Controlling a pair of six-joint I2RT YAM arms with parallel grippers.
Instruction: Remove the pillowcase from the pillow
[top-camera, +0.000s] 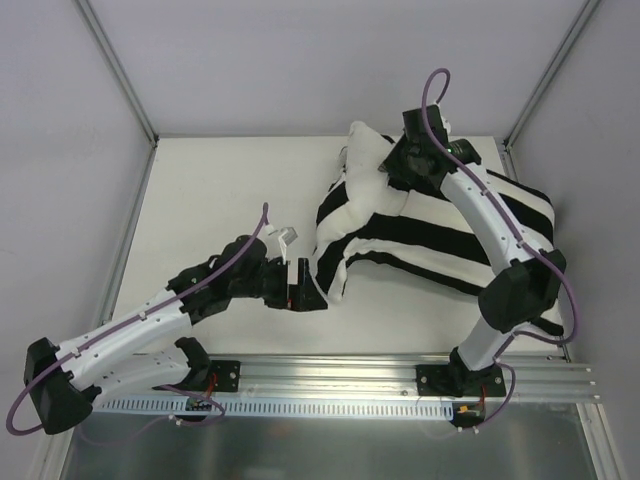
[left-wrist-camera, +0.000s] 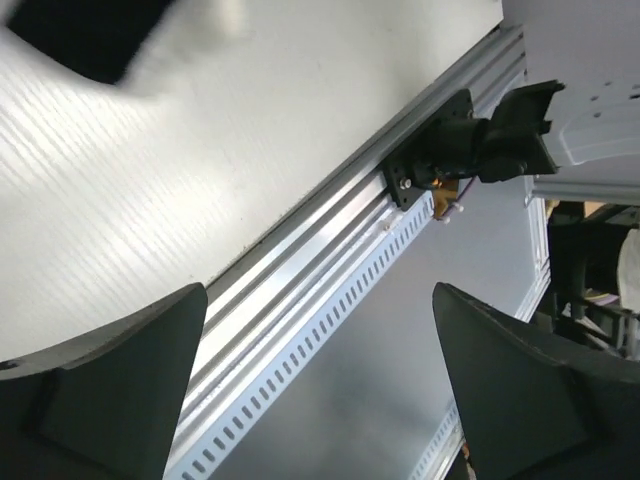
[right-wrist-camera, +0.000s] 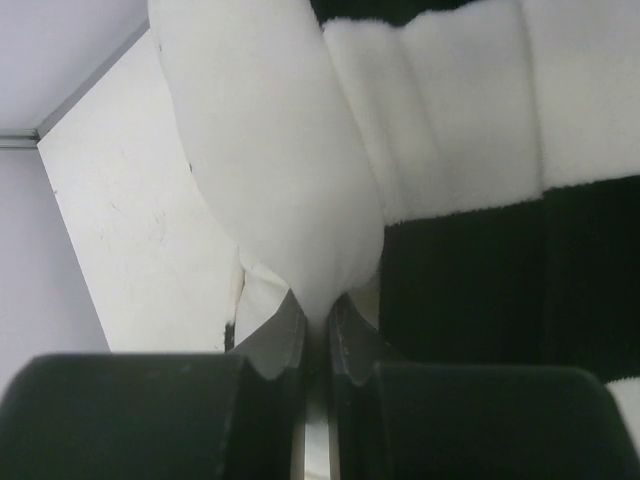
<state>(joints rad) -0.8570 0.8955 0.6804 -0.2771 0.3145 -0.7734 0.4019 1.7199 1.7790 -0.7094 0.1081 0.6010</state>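
The black and white striped pillowcase (top-camera: 420, 240) lies on the right half of the table, with the plain white pillow (top-camera: 362, 160) sticking out of its far end. My right gripper (top-camera: 400, 168) is shut on the exposed end of the pillow; in the right wrist view the white pillow (right-wrist-camera: 270, 170) is pinched between the jaws of the right gripper (right-wrist-camera: 318, 315), beside the pillowcase's edge (right-wrist-camera: 470, 150). My left gripper (top-camera: 305, 285) is open and empty, next to the pillowcase's near-left corner. In the left wrist view the left gripper (left-wrist-camera: 320, 390) points at the table's front rail.
The aluminium rail (top-camera: 330, 375) with both arm bases runs along the table's front edge; it also shows in the left wrist view (left-wrist-camera: 330, 240). Enclosure walls and frame posts (top-camera: 120, 70) stand around the table (top-camera: 220, 190). A small grey-white mount sits on the left arm's wrist.
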